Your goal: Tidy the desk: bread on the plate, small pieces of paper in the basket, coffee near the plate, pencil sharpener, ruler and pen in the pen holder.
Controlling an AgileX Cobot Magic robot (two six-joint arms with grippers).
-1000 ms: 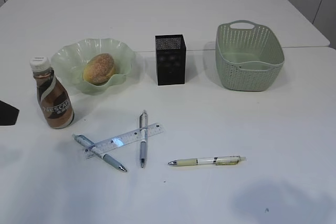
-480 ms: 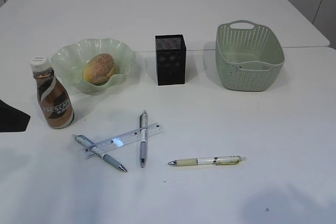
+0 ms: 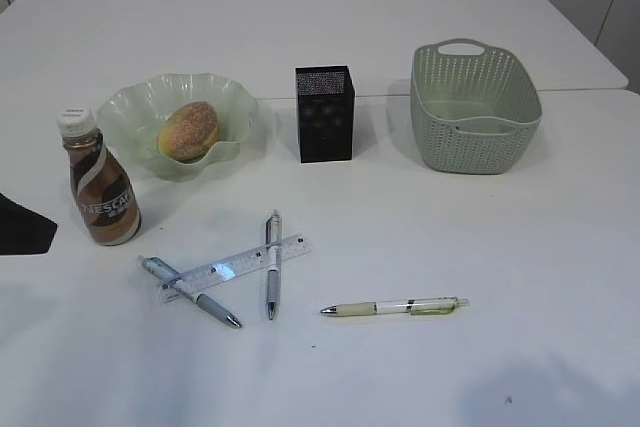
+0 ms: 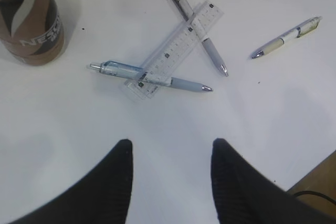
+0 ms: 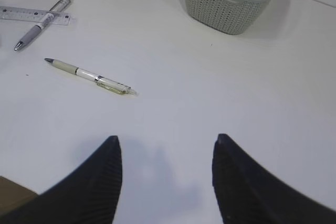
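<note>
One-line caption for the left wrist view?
Open left gripper hovers above a clear ruler lying across two pens, coffee bottle at upper left.

A round, browned bread roll (image 3: 189, 131) sat in a pale green, wavy-rimmed plate (image 3: 128, 117) at the upper left of the exterior view. Just below and left of it stood an upright brown coffee bottle (image 3: 100, 183) with a white cap. A black mesh pen holder (image 3: 324, 113) stood upright at upper centre, and a pale green perforated basket (image 3: 474, 107) at upper right, something small and pale inside it in the right wrist view. Lower centre, a clear ruler (image 3: 233, 268) lay slanted across two grey-blue pens (image 3: 190, 292) (image 3: 272, 263). A cream pen (image 3: 394, 306) lay apart to their right.
</note>
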